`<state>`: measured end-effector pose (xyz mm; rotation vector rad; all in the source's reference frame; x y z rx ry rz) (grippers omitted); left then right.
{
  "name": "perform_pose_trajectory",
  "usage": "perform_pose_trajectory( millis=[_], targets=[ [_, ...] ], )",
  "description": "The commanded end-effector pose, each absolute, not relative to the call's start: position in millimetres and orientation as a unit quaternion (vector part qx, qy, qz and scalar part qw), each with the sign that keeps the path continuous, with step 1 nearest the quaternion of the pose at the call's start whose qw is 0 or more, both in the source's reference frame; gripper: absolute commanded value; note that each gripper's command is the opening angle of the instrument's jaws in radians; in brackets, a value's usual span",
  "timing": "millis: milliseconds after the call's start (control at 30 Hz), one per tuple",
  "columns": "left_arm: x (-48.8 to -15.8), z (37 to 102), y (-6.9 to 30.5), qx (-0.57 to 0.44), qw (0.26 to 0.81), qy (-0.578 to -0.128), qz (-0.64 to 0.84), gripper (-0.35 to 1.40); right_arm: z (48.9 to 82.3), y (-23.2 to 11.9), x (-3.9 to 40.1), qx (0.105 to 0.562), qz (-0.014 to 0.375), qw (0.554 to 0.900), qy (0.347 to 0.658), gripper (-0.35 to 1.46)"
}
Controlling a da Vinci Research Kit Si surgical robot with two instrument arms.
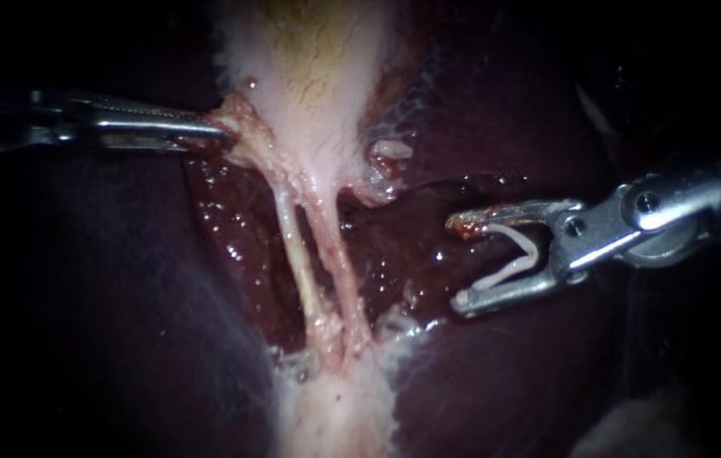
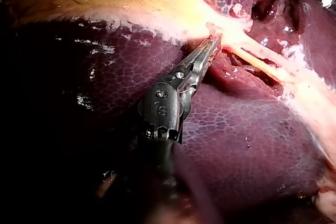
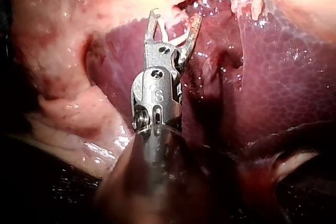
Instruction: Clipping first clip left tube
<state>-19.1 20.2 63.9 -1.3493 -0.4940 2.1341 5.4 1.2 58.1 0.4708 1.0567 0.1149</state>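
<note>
- The left instrument [image 1: 223,136] is seen coming in from the left side of the endoscope view.
- Its pincer is clamped on a bit of pale tissue [image 1: 246,119] at the narrow end of the gallbladder [image 1: 318,76]. The two jaws are pressed together on it.
- The pale tissue is pulled into a small point toward that instrument.
- Two thin tubes are seen running down from the gallbladder, side by side, over the wet red liver [image 1: 123,280].
- The left tube [image 1: 297,263] is pale and thin. The right tube [image 1: 337,263] is pinker and lies just beside it.
- The tubes are joined again in white tissue lower down.
- The right instrument [image 1: 458,263] is seen coming in from the right.
- Its pincer is spread wide, and a white clip [image 1: 520,254] is held inside it. The clip is bent like a V and is touched by both jaws.
- The clip is kept well apart from the left tube, and neither tube is touched by it.
- Nothing is seen clipped on the left tube.
</note>
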Motion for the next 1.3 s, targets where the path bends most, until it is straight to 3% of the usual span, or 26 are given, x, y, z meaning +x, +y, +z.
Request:
perform_pose_trajectory(
  millis=[33,333,600,767,1300],
  targets=[
    [-19.0,63.6,20.3,-0.505,0.279,-0.182,0.796,-0.35,58.1,1.2,5.4,0.222,0.054,0.836,0.499,0.50],
    [-18.8,63.3,20.2,-0.506,0.280,-0.181,0.795,-0.35,58.1,1.0,6.2,0.219,0.053,0.837,0.499,0.50],
    [-19.4,63.0,19.4,-0.505,0.282,-0.177,0.796,-0.35,59.0,0.0,9.8,0.228,0.089,0.837,0.489,0.50],
    [-19.5,62.9,19.3,-0.504,0.284,-0.175,0.797,-0.35,60.0,-0.8,12.7,0.233,0.116,0.837,0.482,0.50],
    [-19.5,62.9,19.3,-0.504,0.284,-0.175,0.797,-0.35,64.8,-3.8,18.4,0.262,0.140,0.831,0.470,0.50]
  ],
)
